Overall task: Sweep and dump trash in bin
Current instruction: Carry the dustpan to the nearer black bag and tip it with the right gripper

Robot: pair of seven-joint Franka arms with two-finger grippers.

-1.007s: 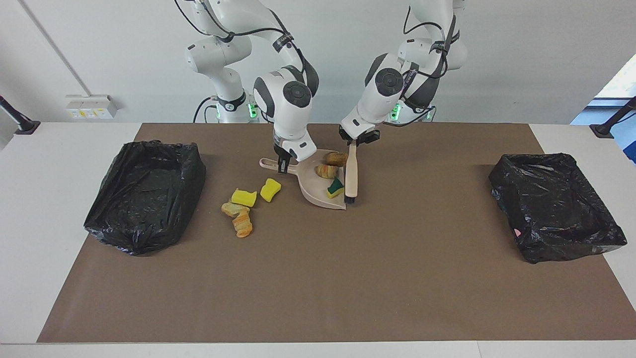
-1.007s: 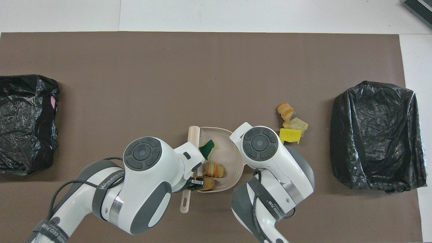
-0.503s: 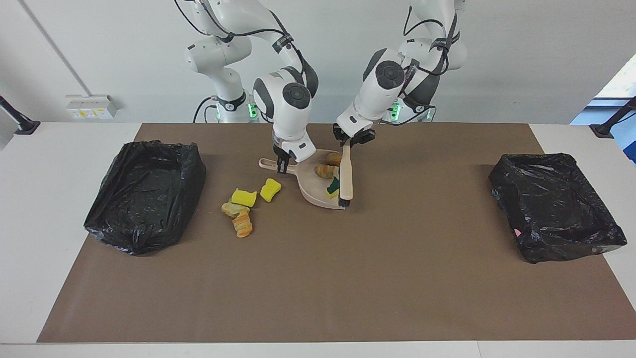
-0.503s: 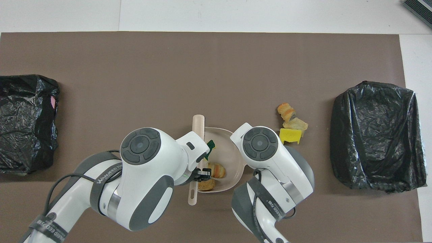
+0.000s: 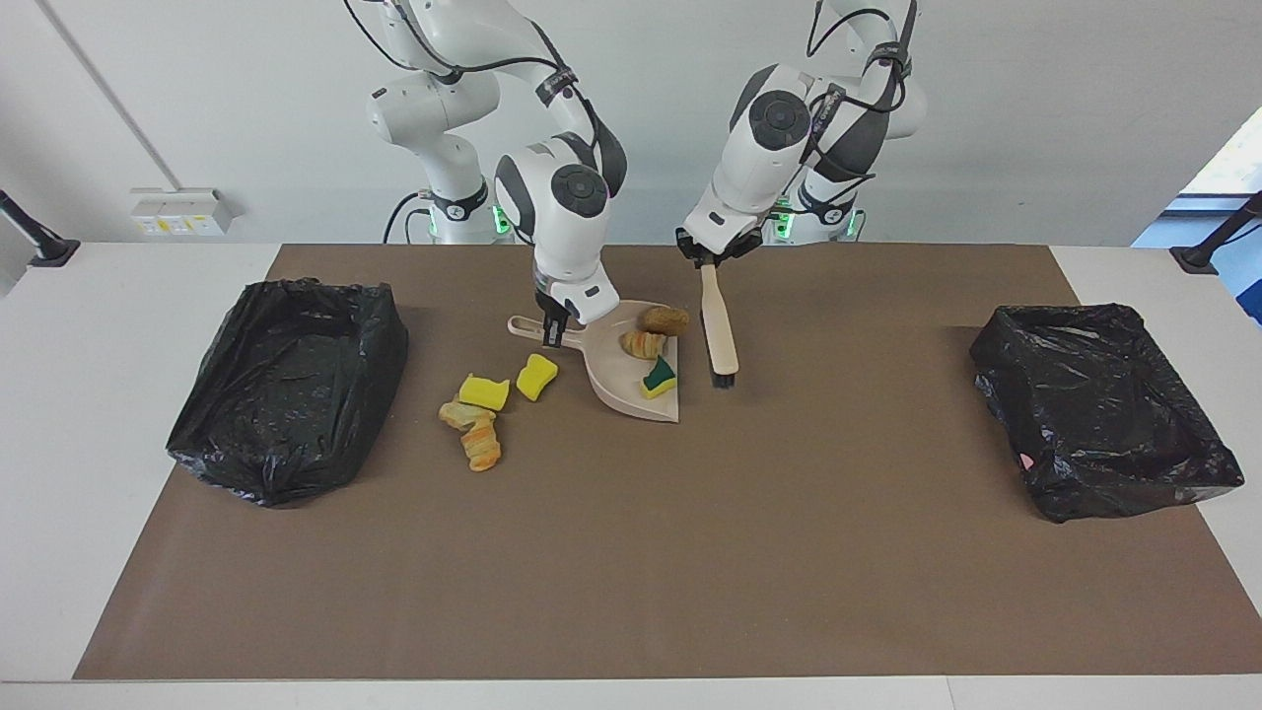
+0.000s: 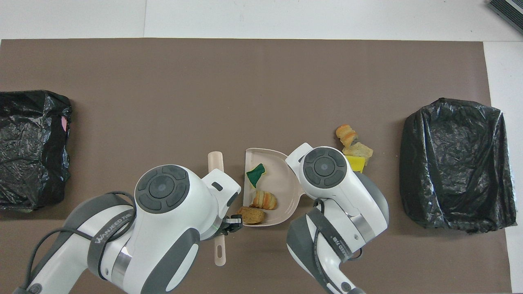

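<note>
My right gripper [image 5: 553, 327] is shut on the handle of the beige dustpan [image 5: 616, 380], which rests on the brown mat. In the pan lie three bits of trash: a brown bread-like piece [image 5: 666, 319], a striped piece [image 5: 644, 343] and a yellow-and-green sponge piece [image 5: 659, 377]. Beside the pan, toward the left arm's end, my left gripper [image 5: 708, 260] is shut on the beige brush [image 5: 719, 330], bristles down by the mat. On the mat by the pan's handle lie two yellow sponge chunks [image 5: 484, 391] [image 5: 536, 377] and two striped pieces [image 5: 481, 449]. From overhead, the dustpan [image 6: 282, 183] and brush [image 6: 215, 161] show between the arms.
One bin lined with a black bag [image 5: 286, 385] stands at the right arm's end of the table. Another black-lined bin [image 5: 1104, 409] stands at the left arm's end. The brown mat [image 5: 631, 572] covers the middle of the white table.
The left arm has lifted and swung the brush out of the dustpan's mouth toward its own end. The dustpan has shifted slightly with its three pieces inside. The loose trash lies as before.
</note>
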